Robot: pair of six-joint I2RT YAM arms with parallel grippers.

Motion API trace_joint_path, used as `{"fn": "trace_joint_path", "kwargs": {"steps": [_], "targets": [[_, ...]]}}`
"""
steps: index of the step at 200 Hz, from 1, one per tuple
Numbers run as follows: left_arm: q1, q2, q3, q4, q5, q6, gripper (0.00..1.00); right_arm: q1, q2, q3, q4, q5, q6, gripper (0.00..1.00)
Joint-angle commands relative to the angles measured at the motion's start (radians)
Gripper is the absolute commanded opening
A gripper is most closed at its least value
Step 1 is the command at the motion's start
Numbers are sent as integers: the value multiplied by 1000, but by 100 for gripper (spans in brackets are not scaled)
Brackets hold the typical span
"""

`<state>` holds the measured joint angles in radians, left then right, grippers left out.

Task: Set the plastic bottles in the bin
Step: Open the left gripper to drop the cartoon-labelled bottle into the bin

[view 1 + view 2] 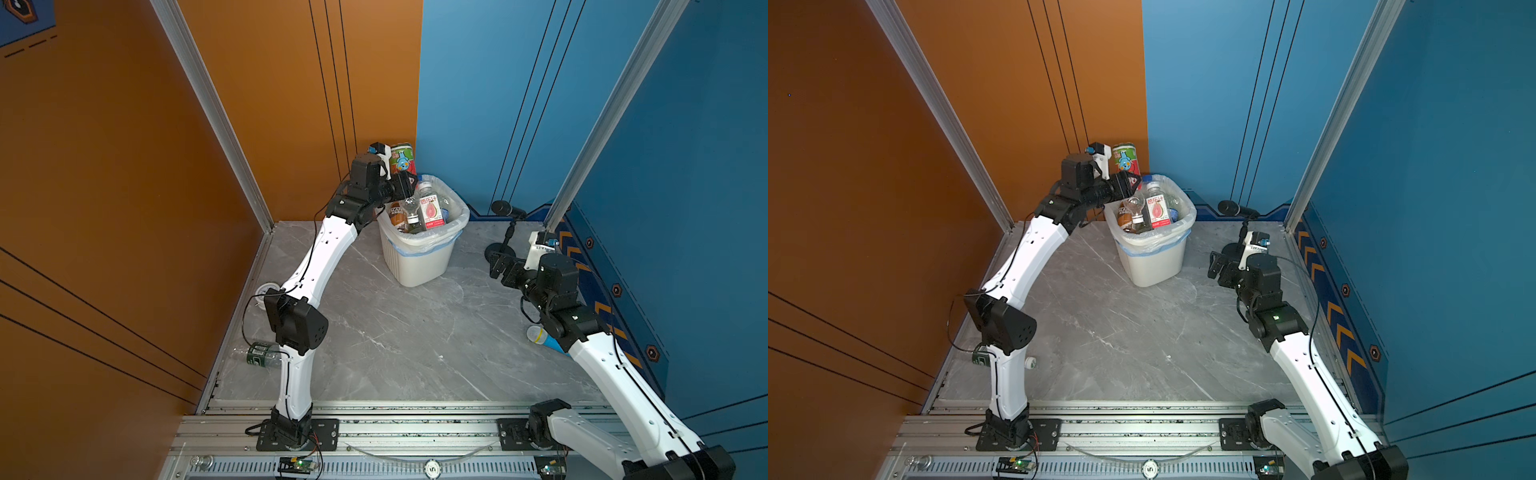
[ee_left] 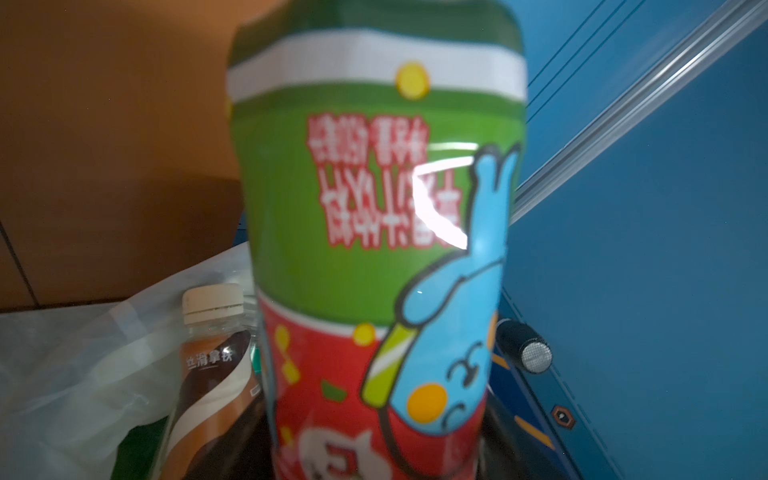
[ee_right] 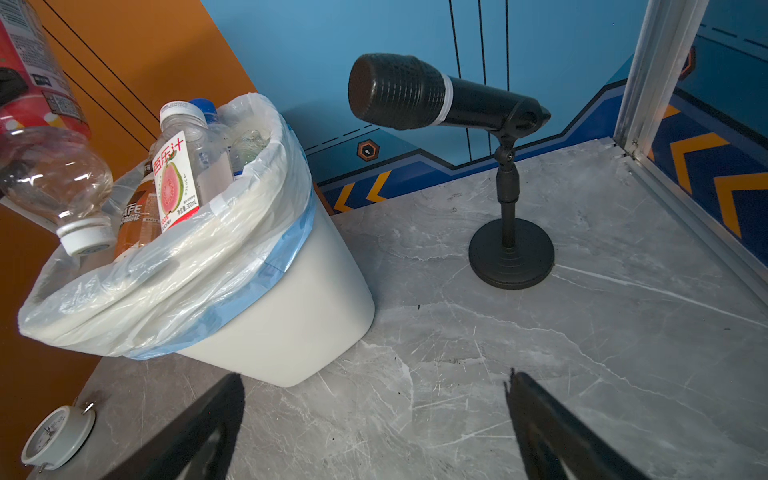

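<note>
My left gripper [image 1: 409,183] hangs over the far left rim of the white bag-lined bin [image 1: 419,262]. A green-and-red labelled bottle [image 1: 402,160] stands upside down between its jaws. That bottle [image 2: 374,249] fills the left wrist view, so whether the pads press on it is hidden. From the right wrist, its clear neck and white cap [image 3: 85,241] point down into the bin [image 3: 291,324]. Several bottles fill the bin, among them a guava-label one [image 3: 174,178]. Another green-labelled bottle [image 1: 262,354] lies on the floor behind the left arm. My right gripper [image 3: 374,415] is open and empty, right of the bin.
A black microphone on a round stand [image 1: 507,210] is at the back right, just beyond my right gripper [image 1: 498,264]. A small white alarm clock [image 1: 266,291] sits by the left wall. A blue-handled object [image 1: 540,336] lies partly under the right arm. Walls close in on both sides.
</note>
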<state>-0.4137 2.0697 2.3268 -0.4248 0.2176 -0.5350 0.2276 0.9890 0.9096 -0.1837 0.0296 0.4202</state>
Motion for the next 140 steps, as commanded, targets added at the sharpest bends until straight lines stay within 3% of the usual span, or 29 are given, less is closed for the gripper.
{"fn": "trace_joint_path", "kwargs": {"steps": [1,76,98,140], "targets": [[-7,7,51,-56,17,3,98,-9,-3,-12,-16,1,10,100],[0,-180,-113,-40,-71,68,97,-17,5,-11,-13,-9,11,100],[4,-309,-283,62,-82,79,98,-18,13,-11,-14,-14,11,100],[7,-604,-802,186,-204,81,98,-14,46,-12,-20,-48,17,100]]}}
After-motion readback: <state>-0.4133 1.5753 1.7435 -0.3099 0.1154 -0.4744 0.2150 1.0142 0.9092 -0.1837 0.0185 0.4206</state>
